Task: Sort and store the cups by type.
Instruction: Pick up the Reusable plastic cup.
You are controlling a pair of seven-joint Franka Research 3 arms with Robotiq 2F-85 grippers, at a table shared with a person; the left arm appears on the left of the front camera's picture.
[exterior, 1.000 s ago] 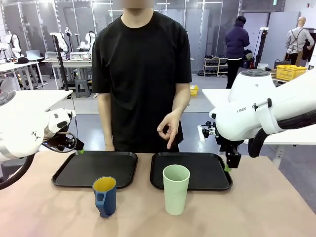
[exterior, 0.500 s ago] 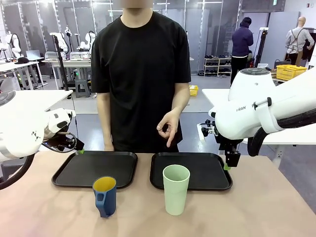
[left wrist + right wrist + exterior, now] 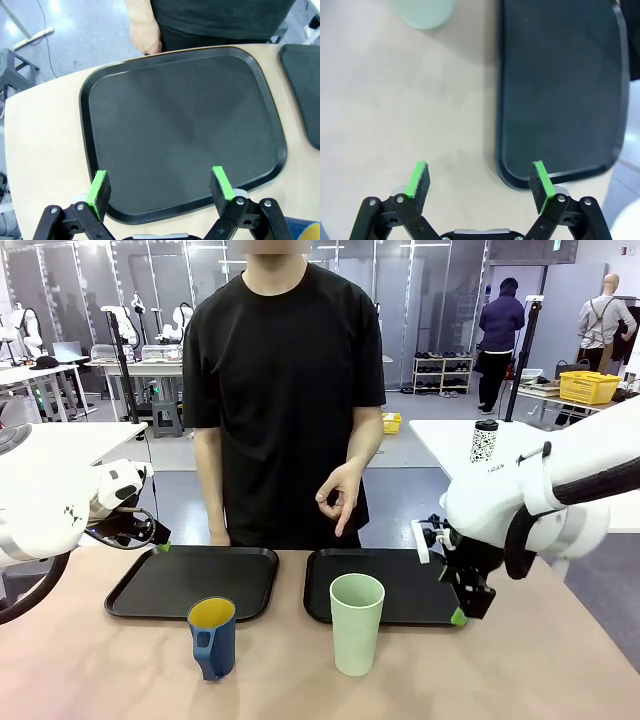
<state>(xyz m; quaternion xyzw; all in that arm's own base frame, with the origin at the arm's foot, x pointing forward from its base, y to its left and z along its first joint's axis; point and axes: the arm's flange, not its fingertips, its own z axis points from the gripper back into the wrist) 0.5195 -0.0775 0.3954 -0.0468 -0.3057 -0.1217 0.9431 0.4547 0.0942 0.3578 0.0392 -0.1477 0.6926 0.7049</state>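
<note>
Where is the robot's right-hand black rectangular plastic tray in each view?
Front view: the tray right of centre, behind the pale green plastic tumbler.
Left wrist view: tray cut off at the right edge.
Right wrist view: tray across the right half.
Shared landmark: tan tabletop.

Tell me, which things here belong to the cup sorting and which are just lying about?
Part of the job: pale green tumbler; dark blue mug; left tray and right tray, probably where cups go.
Just lying about: speckled travel tumbler, off to the side; yellow crate in the background.
</note>
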